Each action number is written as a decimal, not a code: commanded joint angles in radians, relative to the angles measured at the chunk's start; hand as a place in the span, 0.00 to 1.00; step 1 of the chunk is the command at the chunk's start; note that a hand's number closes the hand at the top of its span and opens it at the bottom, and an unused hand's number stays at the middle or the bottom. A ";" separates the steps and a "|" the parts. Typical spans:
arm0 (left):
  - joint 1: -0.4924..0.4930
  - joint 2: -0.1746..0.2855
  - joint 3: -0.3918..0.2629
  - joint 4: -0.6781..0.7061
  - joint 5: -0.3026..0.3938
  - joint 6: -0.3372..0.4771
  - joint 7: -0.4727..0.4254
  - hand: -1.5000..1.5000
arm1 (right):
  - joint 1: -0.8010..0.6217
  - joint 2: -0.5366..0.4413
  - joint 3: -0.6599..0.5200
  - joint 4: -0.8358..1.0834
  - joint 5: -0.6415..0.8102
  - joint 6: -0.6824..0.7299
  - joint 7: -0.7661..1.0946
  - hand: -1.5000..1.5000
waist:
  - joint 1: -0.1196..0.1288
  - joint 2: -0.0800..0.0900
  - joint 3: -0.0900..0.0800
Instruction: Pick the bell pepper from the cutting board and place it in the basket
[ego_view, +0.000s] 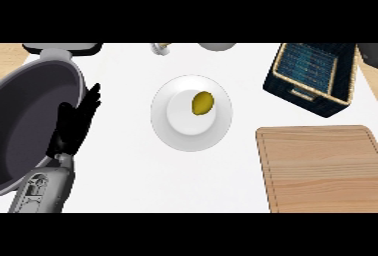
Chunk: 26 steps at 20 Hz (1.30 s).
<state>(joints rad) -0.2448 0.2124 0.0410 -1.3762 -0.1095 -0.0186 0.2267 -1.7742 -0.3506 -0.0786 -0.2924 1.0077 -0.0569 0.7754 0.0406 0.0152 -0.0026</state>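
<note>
A small yellow-olive bell pepper (202, 102) lies on a white plate (177, 131) in the middle of the white counter. The wooden cutting board (322, 168) at the lower right has nothing on it. The dark woven basket (313, 76) stands at the upper right, tilted in the view, and I see nothing inside it. My left hand (74, 125) rests at the left beside a large pan, fingers straight and pointing up, holding nothing. It is well apart from the pepper. My right hand does not show.
A large dark grey pan (33, 112) fills the left edge, just beside my left forearm. Small pale objects (164, 48) and a rounded white one (216, 46) sit at the counter's far edge. Wooden surface shows at the top corners.
</note>
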 joint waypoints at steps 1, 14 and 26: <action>-0.019 -0.004 -0.007 -0.013 -0.010 0.007 0.020 0.50 | 0.002 -0.071 0.043 0.069 0.054 0.099 -0.009 1.00 | -0.004 -0.001 0.001; -0.014 0.036 0.050 0.006 0.026 -0.031 0.002 0.50 | 0.169 -0.235 -0.008 0.065 0.018 0.084 -0.258 1.00 | -0.015 -0.003 0.002; 0.003 -0.022 0.009 -0.015 -0.009 0.005 0.010 0.50 | 0.328 -0.225 -0.061 0.079 -0.023 0.020 -0.347 1.00 | -0.008 -0.005 0.003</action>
<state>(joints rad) -0.2405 0.1937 0.0489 -1.3678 -0.1239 -0.0122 0.2134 -1.4924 -0.5995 -0.1162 -0.2148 1.0055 -0.0077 0.4311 0.0321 0.0131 0.0001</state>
